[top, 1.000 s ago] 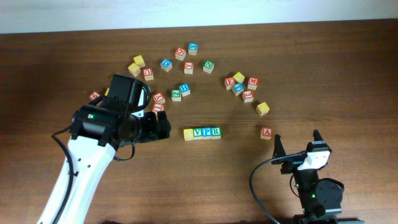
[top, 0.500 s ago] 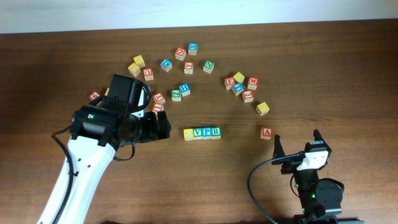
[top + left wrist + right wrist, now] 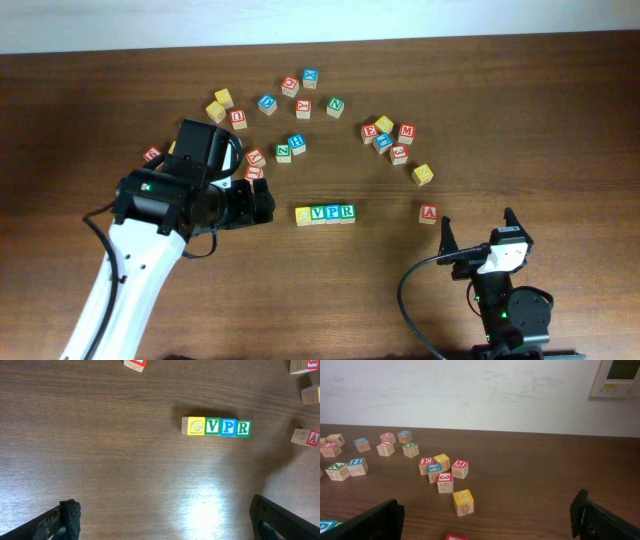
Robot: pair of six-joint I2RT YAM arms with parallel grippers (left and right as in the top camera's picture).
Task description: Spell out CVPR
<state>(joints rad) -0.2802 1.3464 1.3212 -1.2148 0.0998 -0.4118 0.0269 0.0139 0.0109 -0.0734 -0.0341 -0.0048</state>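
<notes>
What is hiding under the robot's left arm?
A red block and a bit of a yellow block peek out from under the left arm. Anything else beneath it is covered, so I cannot tell.

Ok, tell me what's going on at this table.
Four cubes, C, V, P and R, sit in a touching row in the middle, reading CVPR. Neither arm holds anything: the left gripper is open just left of the row, and the right gripper is open near the front, by the A cube. The other cubes lie scattered beyond the row.
</notes>
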